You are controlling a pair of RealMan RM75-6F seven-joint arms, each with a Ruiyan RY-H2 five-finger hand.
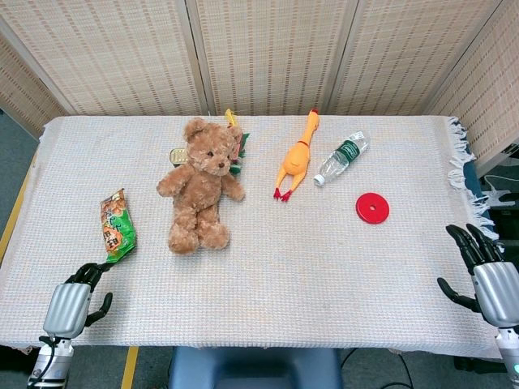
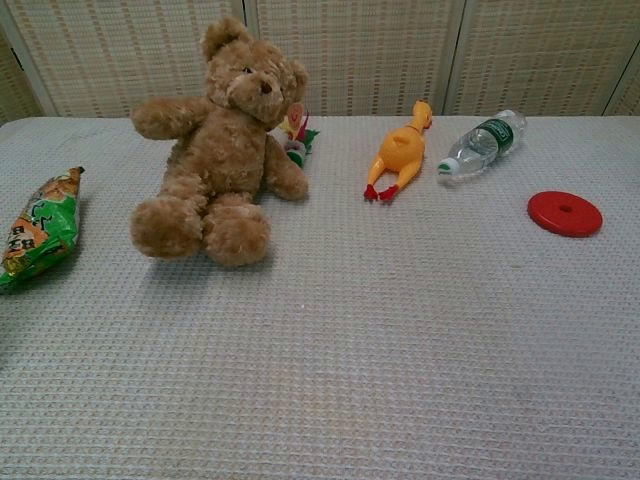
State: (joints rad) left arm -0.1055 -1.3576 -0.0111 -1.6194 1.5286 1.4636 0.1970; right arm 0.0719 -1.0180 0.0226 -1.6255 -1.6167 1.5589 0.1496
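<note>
Green snack packet (image 1: 117, 226) lies on the table's left side, just beyond the left hand (image 1: 75, 301), whose fingers are loosely curled on nothing. The right hand (image 1: 486, 271) is spread and empty over the right edge. Risk: a glancing reach could push the packet away. Only the head view shows either hand.

A brown teddy bear (image 1: 199, 186), an orange-yellow rubber chicken (image 1: 295, 160) with red feet, a flat red disc (image 1: 372, 208), a green-and-orange snack packet (image 1: 117, 227) and a green-labelled clear bottle (image 1: 341, 156) lie on pale woven cloth (image 1: 268, 275)
</note>
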